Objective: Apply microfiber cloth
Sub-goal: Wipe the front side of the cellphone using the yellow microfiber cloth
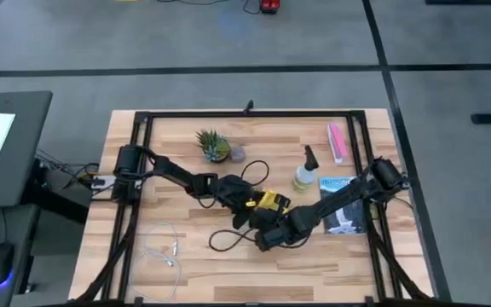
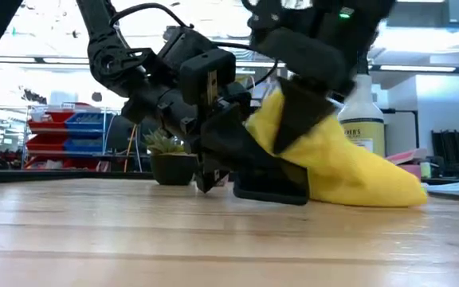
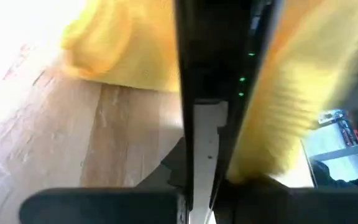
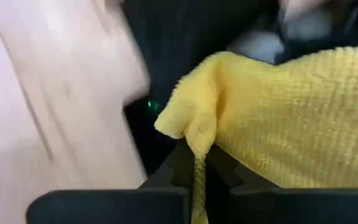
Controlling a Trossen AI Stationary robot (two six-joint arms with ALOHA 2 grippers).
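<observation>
At the middle of the wooden table [image 1: 194, 247], both grippers meet over a black smartphone [image 2: 269, 185]. In the low view the phone stands on edge, tilted, its lower edge touching the tabletop. The left gripper [image 2: 213, 171] is clamped on the phone — the left wrist view shows the thin dark slab [image 3: 219, 93] running up between that arm's fingers. The right gripper [image 4: 197, 168] is pinched shut on the microfiber cloth [image 2: 349, 171]; in the right wrist view a fold of yellow fabric [image 4: 278, 130] is squeezed between the two dark fingers. The cloth drapes from the right gripper down over the phone's far face and trails onto the table just beside it. From above, only a small yellow patch [image 1: 271, 201] shows between the two arms.

Nearer the front edge, a white cable [image 1: 164, 251] lies loose on the left side, and a black cable [image 1: 228, 239] loops close to the grippers. Farther back stand a small potted plant [image 1: 212, 145] and a spray bottle [image 1: 306, 173] — well apart from each other. A blue printed packet [image 1: 341, 205] lies under the right arm, and a pink flat packet [image 1: 337, 141] rests near the far right corner.
</observation>
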